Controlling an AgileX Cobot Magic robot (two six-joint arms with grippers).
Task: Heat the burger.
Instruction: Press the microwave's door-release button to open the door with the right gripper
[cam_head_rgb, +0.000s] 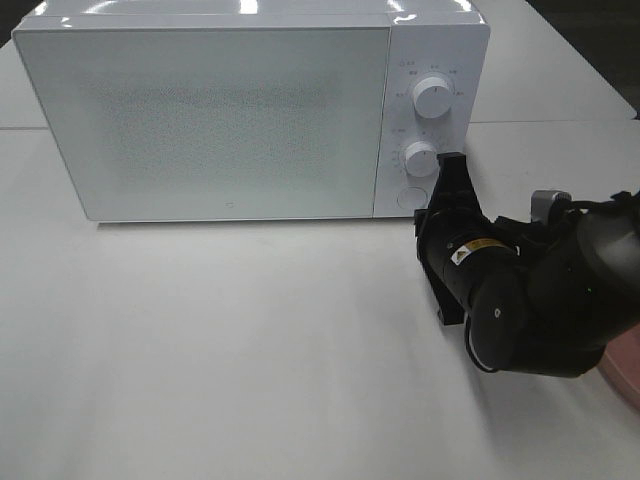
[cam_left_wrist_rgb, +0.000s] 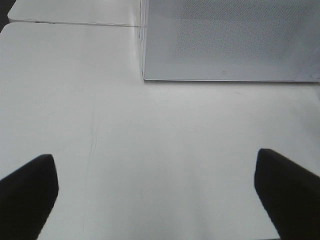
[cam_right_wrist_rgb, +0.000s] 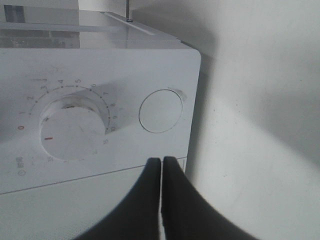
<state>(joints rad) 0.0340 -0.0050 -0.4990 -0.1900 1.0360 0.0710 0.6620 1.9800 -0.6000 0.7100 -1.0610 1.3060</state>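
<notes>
Microwave (cam_head_rgb: 220, 110) | right pincer (cam_right_wrist_rgb: 161, 162) pressed together, empty, by button (cam_right_wrist_rgb: 160, 111) | left pincer (cam_left_wrist_rgb: 155, 156) spread wide

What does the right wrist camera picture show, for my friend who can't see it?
A shut black gripper points at the control panel of a white microwave, close to a round button. A numbered dial with a red mark sits beside that button, and the pale table shows past the microwave's edge.
</notes>
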